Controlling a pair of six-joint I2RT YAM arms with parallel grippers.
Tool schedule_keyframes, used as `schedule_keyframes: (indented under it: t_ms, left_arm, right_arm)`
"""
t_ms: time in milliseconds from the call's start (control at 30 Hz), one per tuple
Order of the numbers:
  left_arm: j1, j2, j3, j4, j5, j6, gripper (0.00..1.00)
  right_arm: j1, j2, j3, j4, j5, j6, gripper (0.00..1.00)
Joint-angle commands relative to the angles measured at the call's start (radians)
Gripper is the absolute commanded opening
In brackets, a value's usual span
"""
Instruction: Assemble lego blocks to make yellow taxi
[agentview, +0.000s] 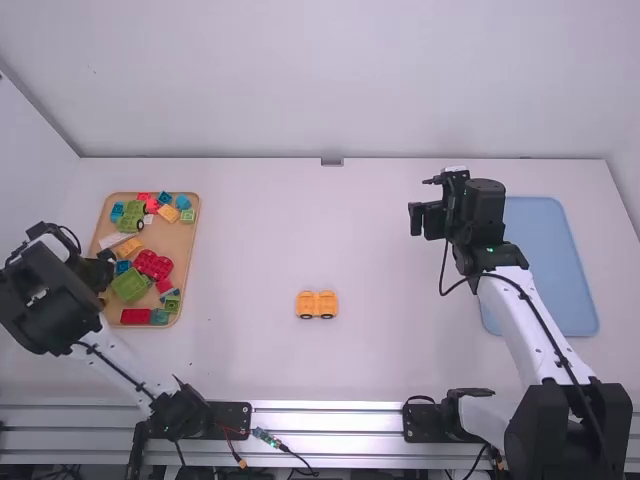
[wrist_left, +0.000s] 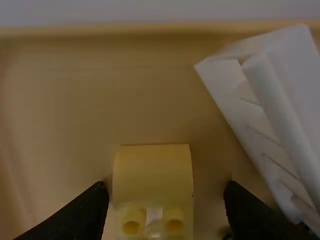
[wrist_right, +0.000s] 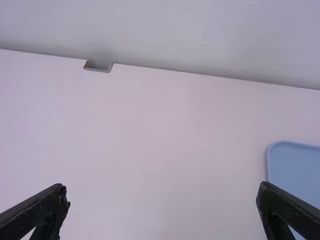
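Note:
My left gripper (agentview: 104, 272) is over the left side of the wooden tray (agentview: 186, 285) of blocks. In the left wrist view, a yellow block (wrist_left: 152, 172) with studs at one end lies between the fingers of the left gripper (wrist_left: 165, 205), which stands open with a gap on both sides. Near the table's middle sits a yellow piece (agentview: 317, 304) with black wheels. My right gripper (agentview: 420, 200) is held over the right half of the table; the right wrist view shows the right gripper (wrist_right: 162, 197) open, nothing between its fingers.
A white ribbed block (wrist_left: 270, 105) lies close to the left fingers. The tray also holds red blocks (agentview: 153, 265), a green block (agentview: 129, 286), blue ones and a green wheeled piece (agentview: 131, 217). A blue tray (agentview: 550, 250) lies beside the right arm.

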Motion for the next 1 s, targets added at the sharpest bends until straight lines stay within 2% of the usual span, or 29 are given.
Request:
schedule_keyframes:
  t_ms: [0, 300, 367, 467, 667, 700, 767, 900, 967]
  left_arm:
    - [-0.01, 0.024, -0.039, 0.001, 0.002, 0.015, 0.57]
    - [-0.008, 0.024, 0.011, -0.061, 0.002, -0.011, 0.38]
    - [-0.01, 0.024, 0.037, -0.082, 0.02, -0.011, 0.28]
    - [-0.009, 0.024, 0.063, -0.106, 0.031, -0.011, 0.2]
    - [-0.009, 0.024, 0.076, -0.111, 0.018, -0.011, 0.18]
    - [-0.008, 0.024, 0.076, -0.111, 0.019, -0.013, 0.14]
    - [-0.008, 0.024, 0.08, -0.119, 0.02, -0.027, 0.11]
    - [-0.016, 0.024, 0.118, -0.182, 0.016, -0.07, 0.11]
    - [-0.016, 0.024, 0.156, -0.245, -0.019, -0.124, 0.05]
  right_arm:
    - [0.002, 0.001, 0.018, 0.003, -0.002, 0.001, 0.99]
    - [0.002, 0.001, 0.018, 0.002, -0.002, 0.001, 0.99]
    - [0.002, 0.001, 0.018, 0.002, -0.001, 0.001, 0.99]
    - [0.002, 0.001, 0.018, 0.002, -0.002, 0.001, 0.99]
    - [0.002, 0.001, 0.018, 0.003, -0.002, 0.001, 0.99]
    - [0.002, 0.001, 0.018, 0.003, -0.001, 0.001, 0.99]
    - [0.002, 0.001, 0.018, 0.003, -0.002, 0.001, 0.99]
    - [0.002, 0.001, 0.018, 0.005, -0.001, 0.001, 0.99]
    - [0.002, 0.001, 0.018, 0.006, -0.002, 0.001, 0.99]
